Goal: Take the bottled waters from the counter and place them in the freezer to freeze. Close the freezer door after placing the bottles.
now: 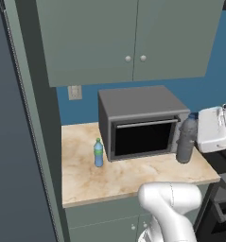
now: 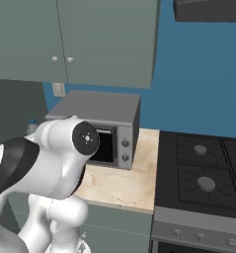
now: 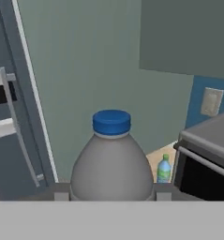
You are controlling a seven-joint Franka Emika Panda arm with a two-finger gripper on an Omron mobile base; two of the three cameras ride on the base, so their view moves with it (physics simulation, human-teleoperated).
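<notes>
2 bottles, grey one (image 3: 111, 173) blue-capped, light-blue one (image 1: 99, 153) green-capped

Two rear base views over one counter (image 1: 133, 179); hand view close, facing freezer-ward.

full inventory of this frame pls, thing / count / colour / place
grey bottle: 1, smoky grey, blue cap, standing between gripper fingers at counter's right end
blue bottle: 1, light blue, green label, upright on counter left of microwave
microwave: 1, grey, on counter
counter: 1, beige marbled
wall cabinets: 2 doors, grey-green, above microwave
outlet: 1, beige, blue wall
stove: 1, black, right of counter
freezer door: 1, dark grey, left
gripper: 1, open around grey bottle
</notes>
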